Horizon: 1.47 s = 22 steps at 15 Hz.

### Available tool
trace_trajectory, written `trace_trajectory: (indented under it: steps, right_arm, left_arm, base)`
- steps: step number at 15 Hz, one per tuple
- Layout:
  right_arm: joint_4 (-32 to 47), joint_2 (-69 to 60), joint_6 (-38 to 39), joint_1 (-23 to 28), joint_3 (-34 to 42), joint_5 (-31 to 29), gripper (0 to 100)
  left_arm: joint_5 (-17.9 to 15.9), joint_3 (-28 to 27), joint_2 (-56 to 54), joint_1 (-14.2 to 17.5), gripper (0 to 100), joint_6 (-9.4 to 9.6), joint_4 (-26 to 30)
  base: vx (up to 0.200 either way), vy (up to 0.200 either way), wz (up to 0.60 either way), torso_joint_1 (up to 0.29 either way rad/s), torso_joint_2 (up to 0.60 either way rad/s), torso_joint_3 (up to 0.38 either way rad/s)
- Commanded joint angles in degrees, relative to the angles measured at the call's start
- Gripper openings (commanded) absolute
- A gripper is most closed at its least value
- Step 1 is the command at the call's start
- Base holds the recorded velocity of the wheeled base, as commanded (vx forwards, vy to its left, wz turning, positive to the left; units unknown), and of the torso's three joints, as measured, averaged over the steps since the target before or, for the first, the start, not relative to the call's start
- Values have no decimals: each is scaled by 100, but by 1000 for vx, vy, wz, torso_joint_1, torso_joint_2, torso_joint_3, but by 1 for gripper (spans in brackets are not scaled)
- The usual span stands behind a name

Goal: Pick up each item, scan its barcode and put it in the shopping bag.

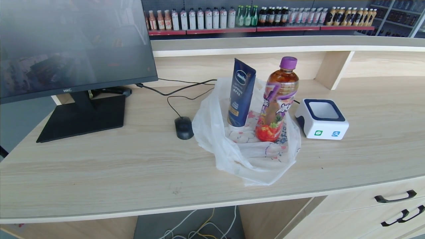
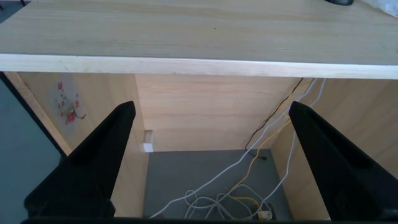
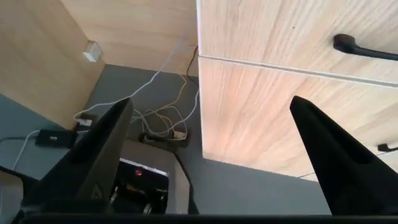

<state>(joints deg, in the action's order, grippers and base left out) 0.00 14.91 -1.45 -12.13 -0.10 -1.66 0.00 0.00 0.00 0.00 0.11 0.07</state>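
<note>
left tool (image 2: 211, 106) and right tool (image 3: 211, 101) both gape wide, gripping nothing, above counter (image 2: 186, 31) height.

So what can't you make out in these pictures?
Head view: barcodes on the blue tube and the bottle, facing away or too small to find.
Head view: monitor, cut off by the top and left edges.
Head view: much of the shopping bag's back wall, hidden behind both items.

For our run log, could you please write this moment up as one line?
items: tube, bottle upright in shopping bag | scanner: beside bag | left pincer: open, facing counter edge | right pincer: open, near drawer
</note>
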Motion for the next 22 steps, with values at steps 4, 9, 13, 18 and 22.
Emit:
trace_trajectory:
  steps: [4,9,13,18,22]
  right_arm:
    - [0,-1016,-13,1204,1,-1,100]
    - [0,-1482,198,1213,1,-1,100]
    - [0,-1482,198,1204,1,-1,100]
    - [0,-1482,198,1204,1,-1,100]
    - [0,-1482,198,1213,1,-1,100]
  left_arm:
    - [0,0,0,0,100,7,1]
    - [0,0,0,0,100,-2,1]
    - [0,0,0,0,100,-2,1]
    - [0,0,0,0,100,7,1]
    - [0,0,0,0,100,-29,-7]
  base:
    - [0,0,0,0,0,0]
    - [-120,0,0,1,0,1]
    - [0,0,0,0,0,0]
    - [0,0,0,0,0,0]
    - [0,-50,0,1,1,1]
